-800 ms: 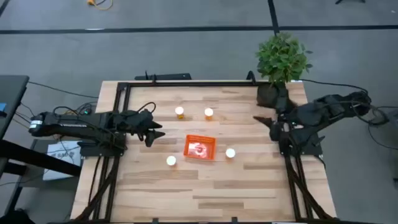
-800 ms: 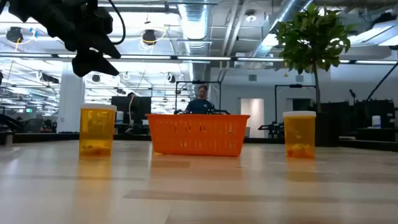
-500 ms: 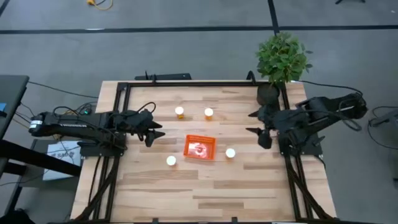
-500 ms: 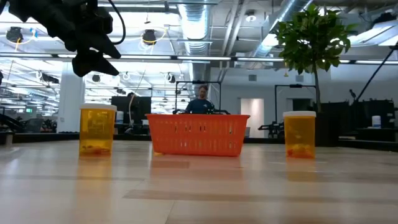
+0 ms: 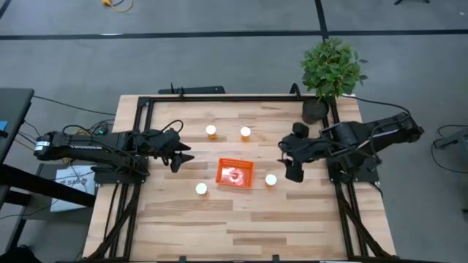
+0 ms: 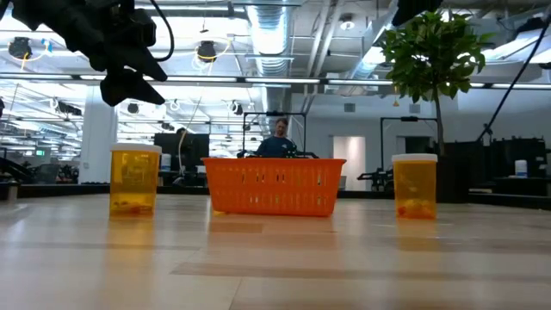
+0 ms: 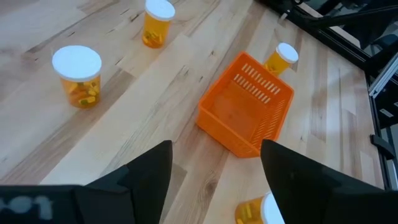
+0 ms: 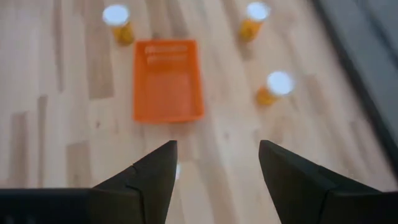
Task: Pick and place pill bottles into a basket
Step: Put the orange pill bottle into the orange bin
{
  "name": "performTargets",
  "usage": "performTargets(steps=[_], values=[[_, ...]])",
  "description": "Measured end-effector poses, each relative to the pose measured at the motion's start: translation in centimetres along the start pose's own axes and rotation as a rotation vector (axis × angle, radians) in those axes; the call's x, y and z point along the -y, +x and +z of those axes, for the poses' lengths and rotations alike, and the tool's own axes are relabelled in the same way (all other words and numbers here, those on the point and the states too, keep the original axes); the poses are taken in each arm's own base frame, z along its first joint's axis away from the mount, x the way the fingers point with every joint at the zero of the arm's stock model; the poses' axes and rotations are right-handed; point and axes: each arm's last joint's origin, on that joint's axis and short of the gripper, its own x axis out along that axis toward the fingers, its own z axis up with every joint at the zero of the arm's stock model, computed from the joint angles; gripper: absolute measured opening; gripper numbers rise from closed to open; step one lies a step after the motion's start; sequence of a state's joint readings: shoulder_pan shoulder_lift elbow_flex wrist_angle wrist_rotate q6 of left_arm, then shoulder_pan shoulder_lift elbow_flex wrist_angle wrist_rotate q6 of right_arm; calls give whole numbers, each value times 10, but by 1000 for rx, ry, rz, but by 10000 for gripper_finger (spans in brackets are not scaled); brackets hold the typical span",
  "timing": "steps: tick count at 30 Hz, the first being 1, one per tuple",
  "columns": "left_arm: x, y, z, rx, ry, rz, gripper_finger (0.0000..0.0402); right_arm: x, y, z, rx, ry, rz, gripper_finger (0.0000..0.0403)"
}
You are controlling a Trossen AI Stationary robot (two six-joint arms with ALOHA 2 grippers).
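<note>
Both open hands, left hand and right hand, flank the centre-frame basket, bare desk below.

A pale wooden desk of long planks, framed by dark rails, carries everything. Near its middle sits the orange basket (low-sided, with nothing visible inside). Four pill bottles stand upright around it: two white-capped ones side by side on the far side, one near its left corner, one just right of it. A potted plant occupies the far right corner.
</note>
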State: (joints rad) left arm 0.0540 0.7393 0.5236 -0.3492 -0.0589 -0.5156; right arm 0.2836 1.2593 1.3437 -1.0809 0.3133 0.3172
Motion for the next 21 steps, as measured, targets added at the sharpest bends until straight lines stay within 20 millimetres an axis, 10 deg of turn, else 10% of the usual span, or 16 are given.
performTargets(steps=[21], values=[[0, 0, 0, 0, 39, 0, 236, -7, 43, -1, -250, -184, 55, 292]])
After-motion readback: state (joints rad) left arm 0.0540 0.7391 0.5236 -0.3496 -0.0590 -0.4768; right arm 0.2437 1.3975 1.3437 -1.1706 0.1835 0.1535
